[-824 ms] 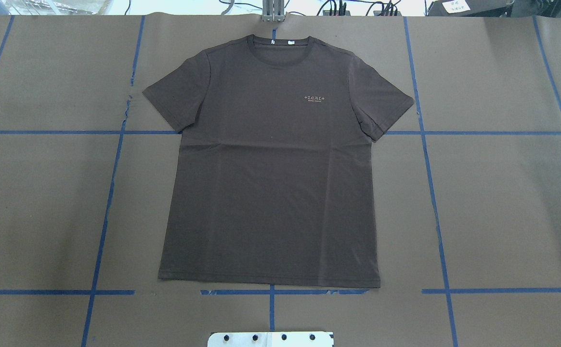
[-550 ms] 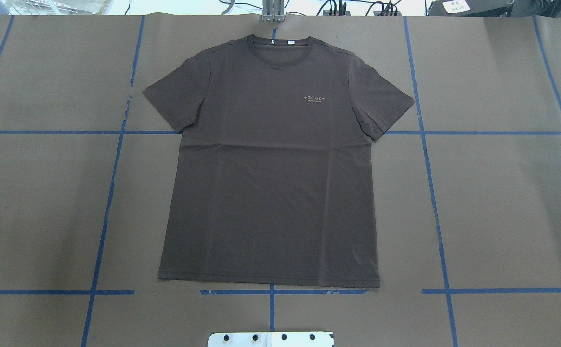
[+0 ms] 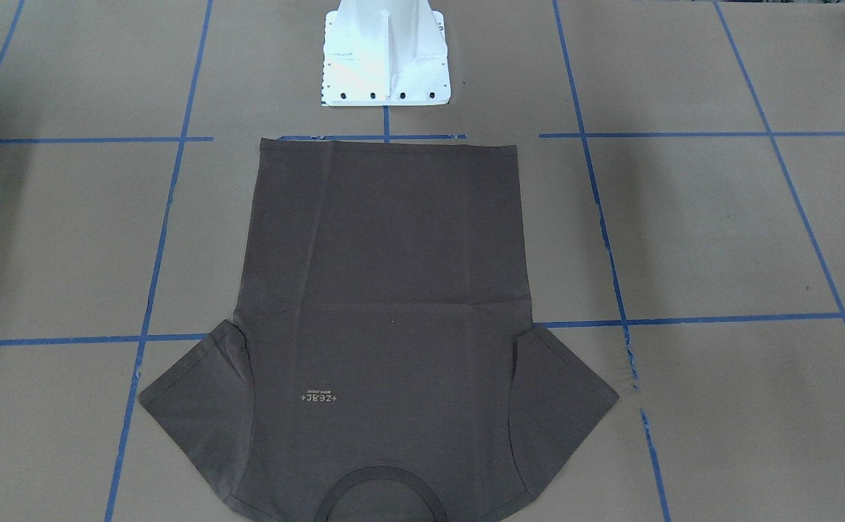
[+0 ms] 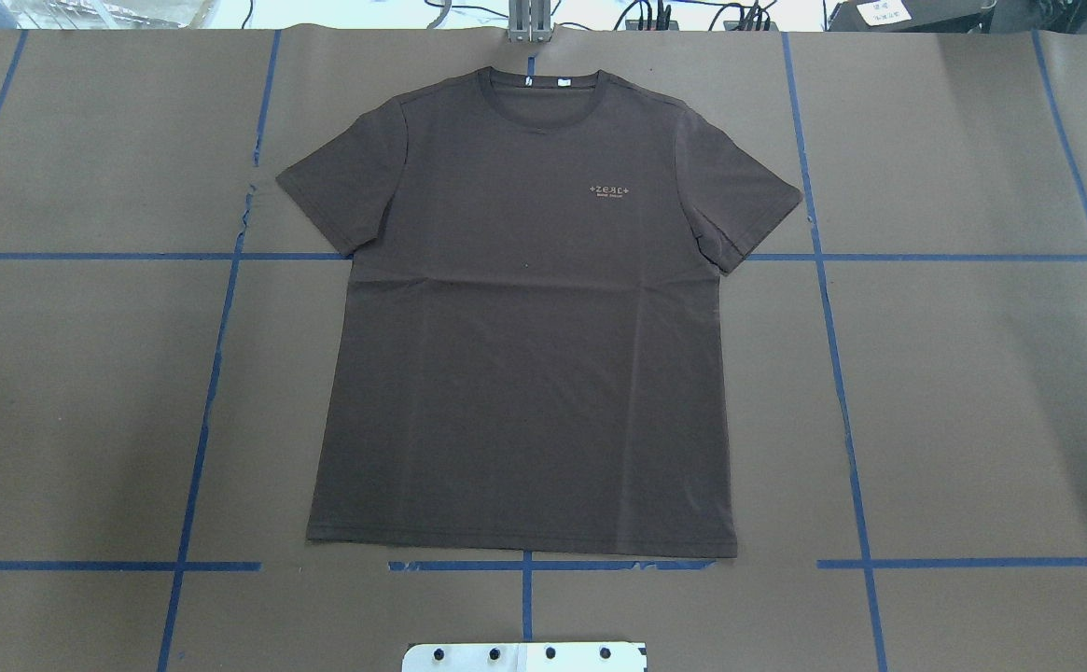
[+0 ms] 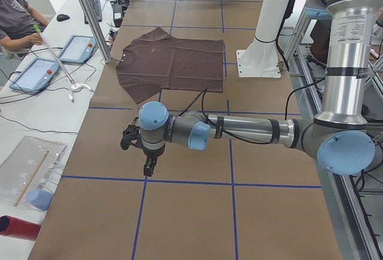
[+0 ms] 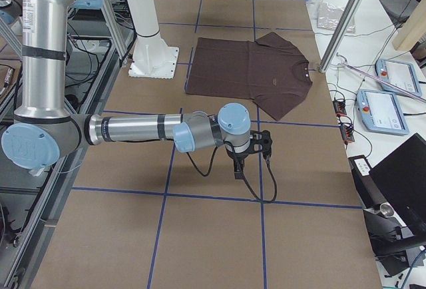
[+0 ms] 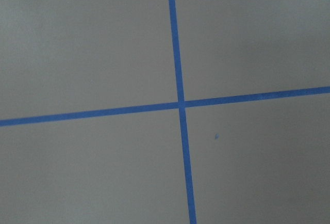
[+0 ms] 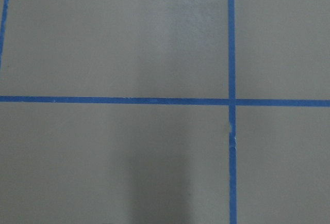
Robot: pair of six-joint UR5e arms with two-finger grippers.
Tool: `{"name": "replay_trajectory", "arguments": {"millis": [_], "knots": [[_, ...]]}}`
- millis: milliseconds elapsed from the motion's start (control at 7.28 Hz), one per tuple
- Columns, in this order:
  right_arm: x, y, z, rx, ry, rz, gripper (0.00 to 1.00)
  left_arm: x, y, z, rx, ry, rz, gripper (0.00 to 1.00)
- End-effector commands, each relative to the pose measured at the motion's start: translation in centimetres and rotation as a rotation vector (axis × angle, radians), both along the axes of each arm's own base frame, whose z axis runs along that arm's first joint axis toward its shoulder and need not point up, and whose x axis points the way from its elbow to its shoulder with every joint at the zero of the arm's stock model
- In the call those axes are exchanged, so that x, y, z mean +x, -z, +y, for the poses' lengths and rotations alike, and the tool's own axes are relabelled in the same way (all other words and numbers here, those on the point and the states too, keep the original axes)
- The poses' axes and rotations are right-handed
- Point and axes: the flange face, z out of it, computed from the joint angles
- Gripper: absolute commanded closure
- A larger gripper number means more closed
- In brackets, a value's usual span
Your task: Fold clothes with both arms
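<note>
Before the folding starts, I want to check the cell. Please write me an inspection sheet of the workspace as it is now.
Surface: brown paper, flat, with a grid of blue tape lines.
Job's things: T-shirt spread flat, logo side up, unfolded, hem toward the white base.
Clutter: nothing seen on the paper.
Grippers: left pincer and right pincer hang over bare paper, apart from the shirt; open or shut cannot be told.
Cables: right arm's cable sags low by the pincer; left arm's cable arches over the forearm.
Surroundings: a person sits at a side desk with two tablets.
</note>
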Motion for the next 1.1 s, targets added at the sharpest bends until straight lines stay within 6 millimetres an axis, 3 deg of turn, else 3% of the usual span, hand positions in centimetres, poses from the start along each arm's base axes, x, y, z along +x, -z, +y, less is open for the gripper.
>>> {"name": "replay_trajectory", "arguments": {"millis": [0, 137, 275, 412, 550, 687, 824, 962], "knots": [[-6.2, 3.9, -5.4, 0.046, 0.058, -0.042, 0.0, 0.8, -1.6, -1.1, 0.156, -0.007, 0.055, 0.0], [-9.7, 6.0, -9.1, 0.119, 0.099, -0.052, 0.0, 0.9, -0.1, -2.2, 0.182, -0.004, 0.06, 0.0], [-13.1, 7.3, -12.1, 0.062, 0.094, -0.071, 0.0, 1.0, -0.2, -2.2, 0.163, -0.001, 0.081, 0.0], [-19.6, 12.2, -16.2, 0.018, 0.07, -0.085, 0.0, 1.1, 0.8, -2.5, 0.18, -0.005, 0.093, 0.0], [-25.9, 13.7, -16.8, 0.06, 0.059, -0.029, 0.0, 1.1, 0.7, -2.9, 0.174, -0.003, 0.094, 0.0], [-30.9, 12.8, -15.3, 0.145, -0.009, -0.008, 0.0, 1.1, 1.5, -3.2, 0.183, 0.001, 0.093, 0.0], [-36.1, 12.3, -14.9, 0.09, -0.114, -0.066, 0.0, 1.1, 1.8, -3.5, 0.192, -0.001, 0.091, 0.0], [-37.8, 13.1, -16.3, 0.045, -0.151, -0.093, 0.0, 1.1, 2.1, -3.8, 0.199, -0.001, 0.089, 0.0]]}}
